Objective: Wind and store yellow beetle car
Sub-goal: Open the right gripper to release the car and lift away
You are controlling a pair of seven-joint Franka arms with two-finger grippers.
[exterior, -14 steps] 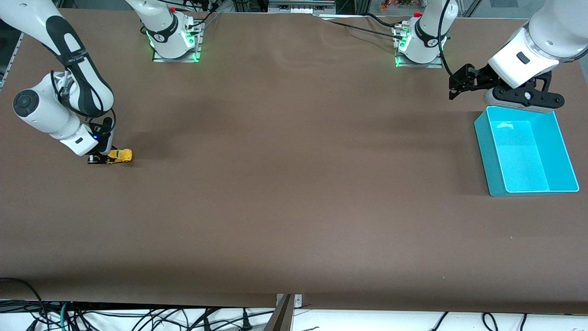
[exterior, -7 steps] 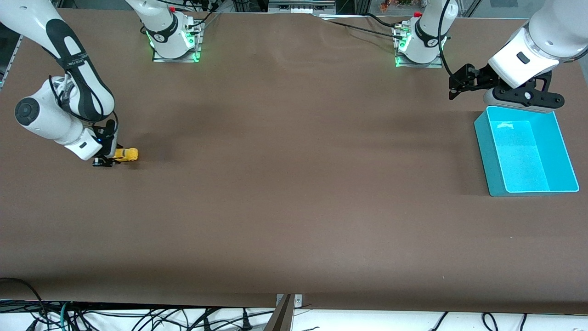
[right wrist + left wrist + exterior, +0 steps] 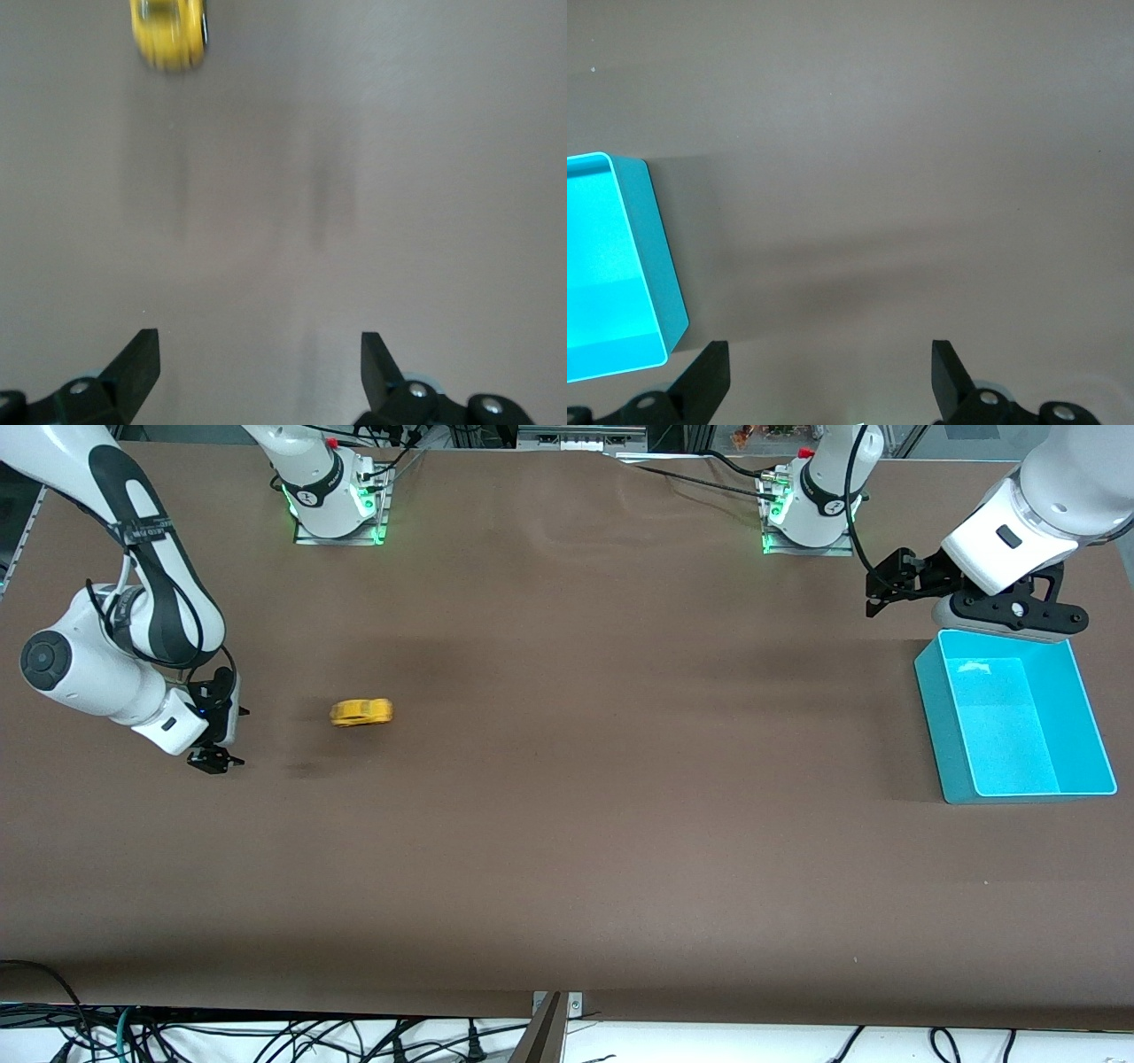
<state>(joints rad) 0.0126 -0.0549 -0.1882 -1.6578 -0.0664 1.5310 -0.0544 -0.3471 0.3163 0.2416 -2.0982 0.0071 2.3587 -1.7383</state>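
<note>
The right gripper (image 3: 213, 760) is seen low over the brown table (image 3: 567, 850) at the right arm's end, with nothing held. In the right wrist view its two fingers (image 3: 133, 363) are spread wide apart, with only bare table between them.

The yellow beetle car (image 3: 361, 711) is found on the table, free of any gripper, well apart from the right gripper and toward the middle of the table from it. It appears blurred in both views, so its windows and wheels cannot be made out clearly. In the right wrist view the car (image 3: 168, 33) is shown ahead of the open fingers, off to one side of the gap.

At the left arm's end of the table, a turquoise bin (image 3: 1086, 691) is placed, open at the top and with nothing visible inside. The left gripper (image 3: 1005, 615) is held above the bin's edge nearest the robots' bases; this arm waits. Its fingers (image 3: 704, 376) are spread wide in the left wrist view, with the bin's corner (image 3: 656, 266) seen beside them.
</note>
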